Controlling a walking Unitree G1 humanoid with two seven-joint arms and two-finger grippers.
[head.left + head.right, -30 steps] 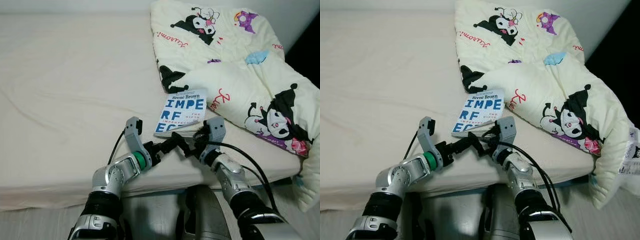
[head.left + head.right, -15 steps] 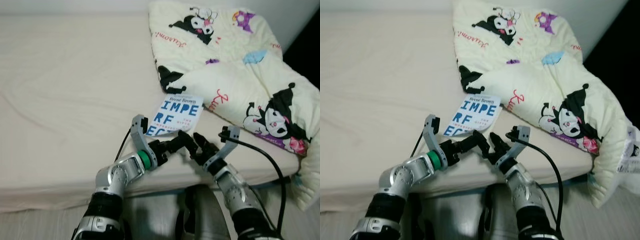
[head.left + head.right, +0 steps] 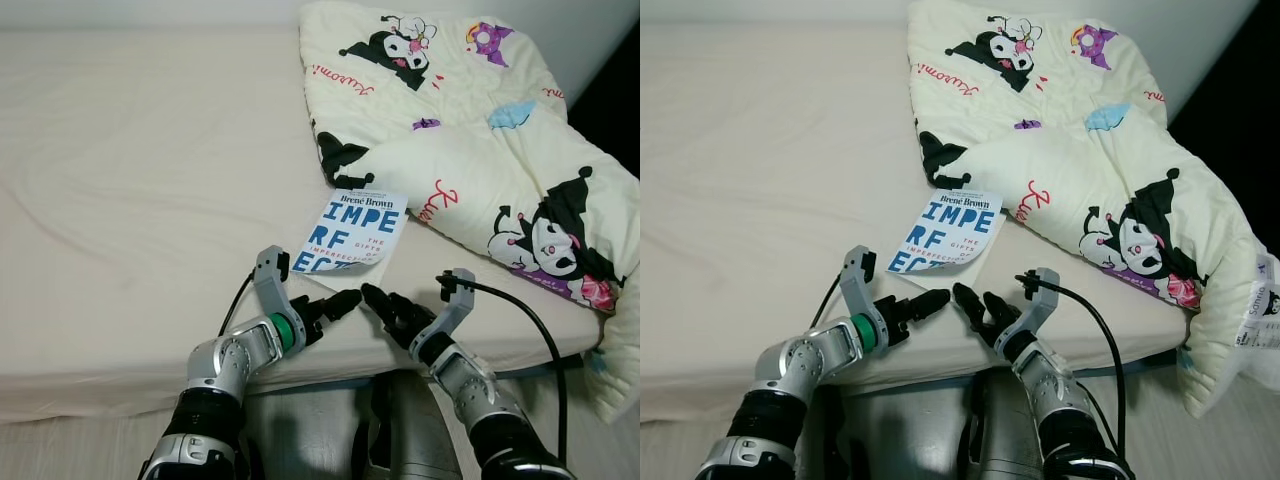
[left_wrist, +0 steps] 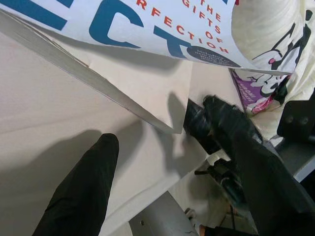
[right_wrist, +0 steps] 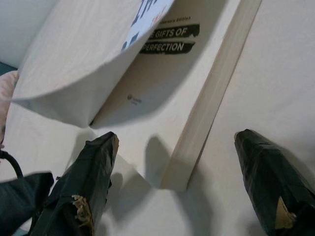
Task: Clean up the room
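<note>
One white paperback book (image 3: 348,238) with blue lettering lies near the front edge of the cream mattress (image 3: 130,180), its far edge up against one cartoon-print quilt (image 3: 470,140). Left gripper (image 3: 335,303) and right gripper (image 3: 385,305), both released, sit just beside it.

Soft even indoor light, sharp head views, faint shadows, blurred wrist-view fingers (image 4: 78,196)

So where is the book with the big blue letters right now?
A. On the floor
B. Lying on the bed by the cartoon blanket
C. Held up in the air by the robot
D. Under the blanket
B. The book lies on the bed beside the cartoon blanket, its front cover curling up; the left tool and right tool sit open just in front of it, holding nothing.
</note>
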